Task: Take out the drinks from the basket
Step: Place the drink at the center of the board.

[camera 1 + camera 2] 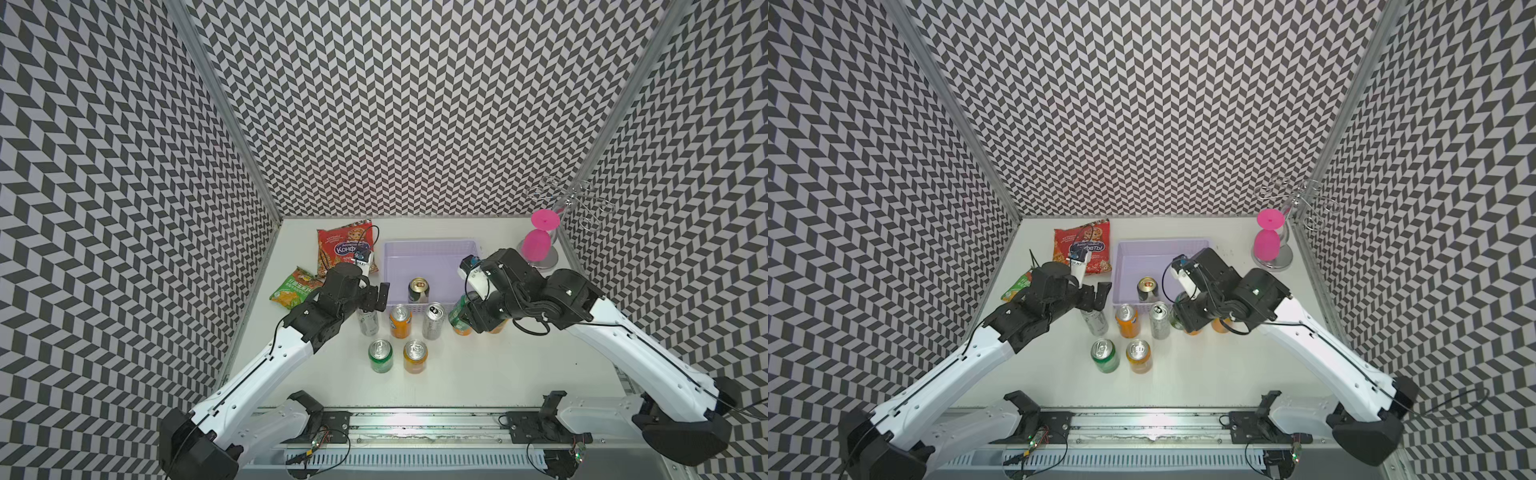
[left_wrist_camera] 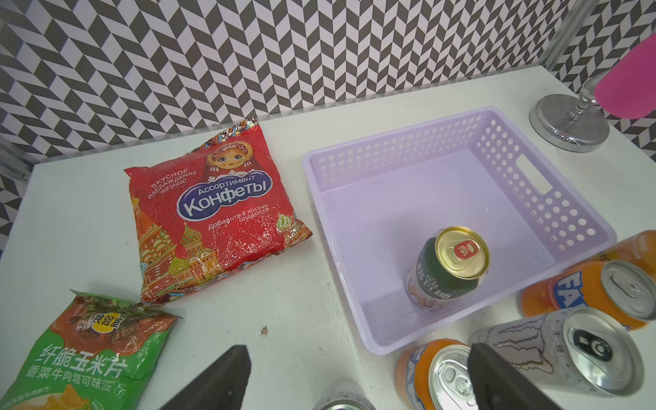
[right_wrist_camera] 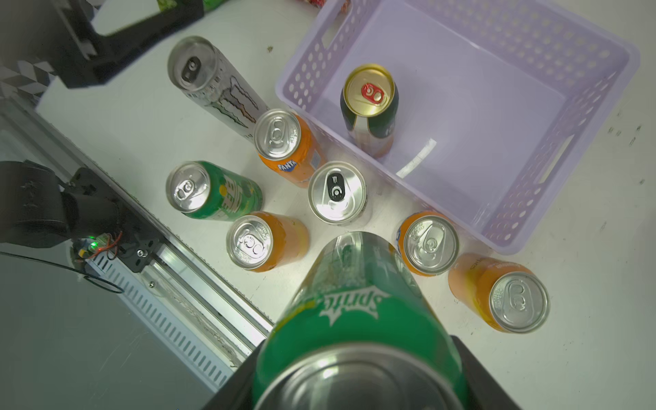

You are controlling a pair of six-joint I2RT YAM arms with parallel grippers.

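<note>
- Collision risk: right gripper [image 3: 358,372], clamped on Sprite can [image 3: 355,301], holds it just beside upright Fanta can [image 3: 429,245]; lowering off-line would topple that can into its neighbours.
- Left gripper [image 2: 355,381]: jaws apart, empty, near basket [image 2: 390,156] corner.
- Remaining drink: gold-topped green can [image 2: 451,266], upright inside basket.
- Obstructions: Monster can [image 3: 337,191] stands just beside basket's near wall; candy bag [image 2: 213,213] lies near basket on table [image 2: 301,301].

You are looking at a robotics lab test cell, not a home or shop. Black-and-white chevron panels [image 1: 415,104] wall in the white surface [image 1: 498,374] from 9 through 12 to 3 o'clock, joined by bare aluminium posts [image 1: 227,108]. At 6 o'clock an aluminium rail [image 1: 415,422] carries the left arm [image 1: 249,370] and right arm [image 1: 648,357], with loose wiring [image 1: 328,440] and a slotted cable duct [image 1: 415,459].
</note>
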